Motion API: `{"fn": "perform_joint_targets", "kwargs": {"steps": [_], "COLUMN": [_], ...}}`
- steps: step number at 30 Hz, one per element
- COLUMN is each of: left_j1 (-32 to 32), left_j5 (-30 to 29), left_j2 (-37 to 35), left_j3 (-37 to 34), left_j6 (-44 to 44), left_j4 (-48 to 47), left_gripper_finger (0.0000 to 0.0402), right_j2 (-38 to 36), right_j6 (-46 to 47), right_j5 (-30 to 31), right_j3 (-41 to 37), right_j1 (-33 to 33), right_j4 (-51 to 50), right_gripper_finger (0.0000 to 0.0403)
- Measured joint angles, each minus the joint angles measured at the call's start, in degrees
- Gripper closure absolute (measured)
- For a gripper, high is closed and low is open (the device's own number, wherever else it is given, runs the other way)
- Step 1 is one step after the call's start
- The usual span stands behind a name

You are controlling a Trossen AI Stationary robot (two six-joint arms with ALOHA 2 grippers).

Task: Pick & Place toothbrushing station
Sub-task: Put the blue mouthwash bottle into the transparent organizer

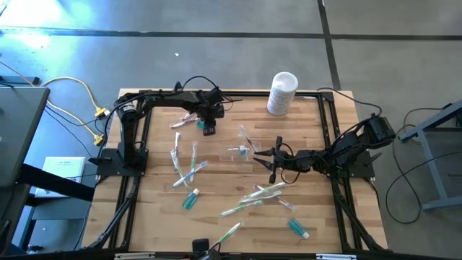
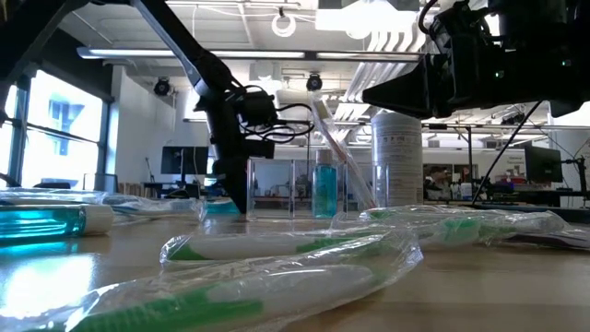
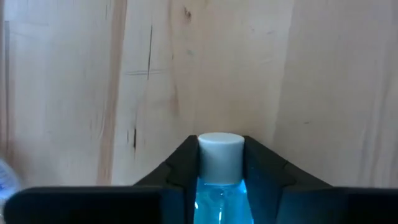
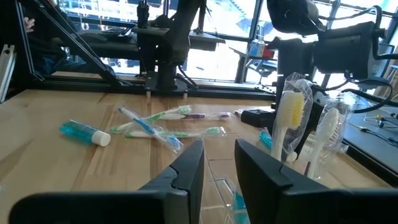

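A small clear cup [image 1: 241,152] stands mid-table with wrapped toothbrushes [image 4: 292,121] and a teal tube [image 2: 324,189] standing in it. My left gripper [image 1: 209,128] is at the far side of the table, left of the cup. It points down and is shut on another teal tube [image 3: 217,196] with a white cap. My right gripper [image 1: 268,157] is mostly shut just right of the cup. Its fingers [image 4: 189,168] stand at the cup's right side. I cannot tell whether they touch it. My left gripper pinches the teal tube between its two fingers [image 3: 177,168], on the sides of the white cap [image 3: 221,152]. The fingers come from above and point down at the wood. The cap sits between the fingertips. I cannot tell whether it rests on the table.
A white canister [image 1: 282,92] stands at the far edge. Loose wrapped toothbrushes lie left of the cup [image 1: 189,170] and near of it [image 1: 261,193]. A pink one [image 1: 184,120] lies by my left gripper. Loose teal tubes [image 1: 190,199] [image 1: 298,229] lie toward the near edge.
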Motion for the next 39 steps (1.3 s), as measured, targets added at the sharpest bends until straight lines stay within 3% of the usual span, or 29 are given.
{"fn": "perform_joint_targets", "kwargs": {"steps": [10, 13, 17, 21, 27, 31, 35, 39], "left_j1": [-1.2, -2.4, -4.6, -7.8, -16.7, -23.6, -30.1, -33.7], "left_j5": [0.1, 2.9, 4.0, 1.1, -1.5, -4.3, -3.2, -3.1], "left_j2": [-2.0, -4.5, -9.0, -15.1, -26.1, -35.0, -42.0, -43.1], "left_j3": [-0.2, -0.5, -0.3, -0.3, -2.5, -8.2, -19.0, -31.3], "left_j6": [-2.2, -3.0, -3.4, -6.8, -14.0, -19.7, -22.6, -26.5], "left_j4": [-2.9, -4.6, -6.6, -9.2, -12.1, -1.4, 22.3, 48.2], "left_gripper_finger": [0.0317, 0.0317, 0.0317, 0.0317, 0.0317, 0.0317, 0.0317, 0.0317], "right_j2": [0.0, 0.0, 0.0, 0.0, 0.0, 0.0, 0.0, 0.0], "right_j6": [0.0, 0.0, 0.1, 0.3, 0.4, 0.6, 1.7, 1.7], "right_j5": [1.0, 1.1, 1.1, 1.0, 1.0, 1.0, 1.0, 1.0], "right_j3": [0.0, 0.0, 0.0, 0.0, 0.0, 0.0, 0.0, 0.0], "right_j1": [0.0, 0.0, 0.0, 0.0, 0.0, 0.1, 0.1, 0.1], "right_j4": [-0.8, -0.9, -0.9, -1.0, -1.0, -1.0, -0.9, -0.2], "right_gripper_finger": [0.0320, 0.0320, 0.0320, 0.0320, 0.0320, 0.0320, 0.0320, 0.0320]}}
